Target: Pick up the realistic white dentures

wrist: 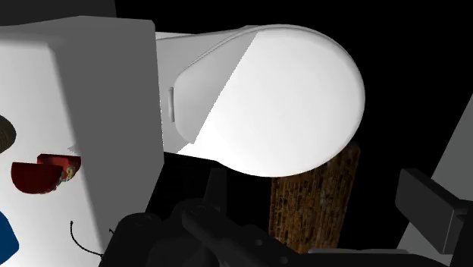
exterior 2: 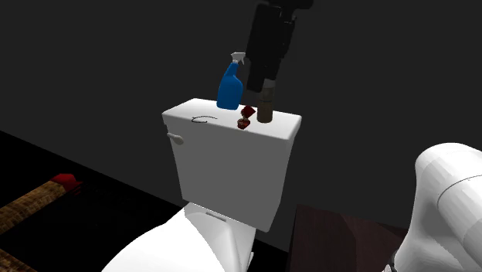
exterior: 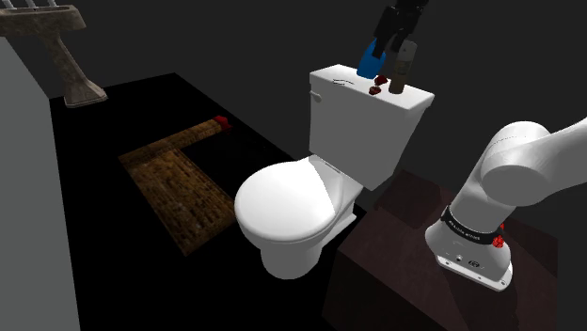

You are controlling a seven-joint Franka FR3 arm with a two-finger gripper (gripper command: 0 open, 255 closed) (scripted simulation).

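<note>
Dentures (wrist: 45,173), dark red here, look small, light, stiff, prob. slick & brittle: pinch across arch w/ end effector (exterior: 394,47), now spread apart, empty.

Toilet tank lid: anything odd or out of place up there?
Yes. The dentures on the tank lid look dark red, not white, beside a brown bottle and a blue spray bottle. A thin black squiggle also lies on the lid.
</note>
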